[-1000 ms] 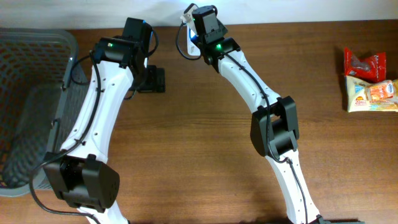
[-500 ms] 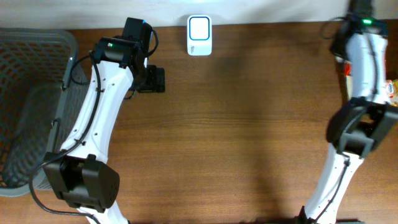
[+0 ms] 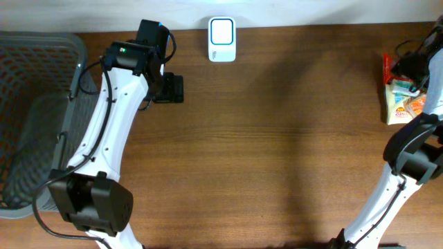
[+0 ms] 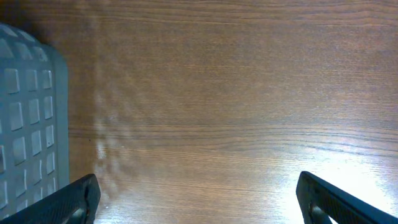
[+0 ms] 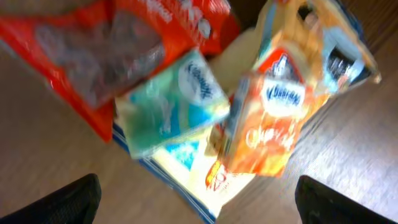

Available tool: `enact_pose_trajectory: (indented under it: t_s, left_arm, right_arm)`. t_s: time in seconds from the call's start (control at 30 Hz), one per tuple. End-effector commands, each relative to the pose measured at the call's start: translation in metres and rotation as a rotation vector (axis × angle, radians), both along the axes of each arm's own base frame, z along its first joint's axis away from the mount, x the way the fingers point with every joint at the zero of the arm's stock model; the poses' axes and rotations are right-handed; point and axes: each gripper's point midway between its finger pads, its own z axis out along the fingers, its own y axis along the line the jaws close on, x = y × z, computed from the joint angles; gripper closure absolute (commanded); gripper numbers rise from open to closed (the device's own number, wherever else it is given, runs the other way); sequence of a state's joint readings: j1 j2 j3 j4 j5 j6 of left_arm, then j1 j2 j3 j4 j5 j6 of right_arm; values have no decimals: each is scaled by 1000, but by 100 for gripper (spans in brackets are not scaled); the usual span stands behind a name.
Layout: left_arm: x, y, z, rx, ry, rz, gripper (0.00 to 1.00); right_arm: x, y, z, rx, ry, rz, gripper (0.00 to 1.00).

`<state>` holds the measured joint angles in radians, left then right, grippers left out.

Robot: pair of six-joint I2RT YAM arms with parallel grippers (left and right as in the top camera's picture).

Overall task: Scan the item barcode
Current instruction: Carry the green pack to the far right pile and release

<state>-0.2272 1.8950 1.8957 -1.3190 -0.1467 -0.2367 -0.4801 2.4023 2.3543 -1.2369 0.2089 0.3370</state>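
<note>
Several snack packets lie in a pile (image 3: 398, 105) at the table's far right edge. The right wrist view looks down on them: a red packet (image 5: 93, 50), a teal tissue pack (image 5: 174, 99), an orange packet (image 5: 273, 118) and a pale flat packet (image 5: 205, 171) underneath. My right gripper (image 5: 199, 205) hovers over the pile, open and holding nothing; from overhead the right gripper (image 3: 410, 68) partly covers the packets. The white barcode scanner (image 3: 221, 39) stands at the back middle. My left gripper (image 4: 199, 202) is open over bare wood, and the overhead view puts the left gripper (image 3: 173, 88) left of the scanner.
A grey mesh basket (image 3: 28, 117) fills the left side of the table, and the basket's corner (image 4: 25, 124) shows in the left wrist view. Brown wood stretches between the two arms.
My right arm swung from the scanner at the back middle to the far right, over the packets, and its jaws opened. The left arm stayed still.
</note>
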Motion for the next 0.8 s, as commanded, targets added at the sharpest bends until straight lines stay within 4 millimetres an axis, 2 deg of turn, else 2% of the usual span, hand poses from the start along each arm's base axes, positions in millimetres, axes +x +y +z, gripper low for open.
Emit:
enact_pose_trajectory:
  t_s: [0.0,0.1,0.17,0.27,0.37,0.43,0.47,0.53,0.7,0.73,0.77]
  left_arm:
    - [0,0,0,-4,-1,13,1]
    - [0,0,0,-4,-1,13,1]
    - [0,0,0,-4,-1,13,1]
    - [0,0,0,-4,-1,13,1]
    - [0,0,0,-4,-1,13,1]
    - [0,0,0,-4,-1,13,1]
    - [0,0,0,-4,-1,13,1]
    - [0,0,0,-4,-1,13,1]
    - [0,0,0,-4,-1,13,1]
    - [0,0,0,-4,-1,12,1]
    - [0,0,0,-4,-1,12,1]
  right_arm:
    - [-4,35,20,112,-23,45,1]
    - [-16,56,38,147,-1,79,2]
    - [-25,84,56,159,28,124,1]
    - [-23,131,81,149,27,241,1]
    - [-21,199,133,88,-50,466,1]
    - [-29,230,168,34,-111,572,1]
    - [-36,240,180,8,-122,603,1]
    - [-63,259,205,-71,-108,655,1]
    - [-107,295,233,-106,-121,767,1]
    - [-113,299,235,-110,-124,785,1]
    - [-128,304,236,-107,-121,809,1]
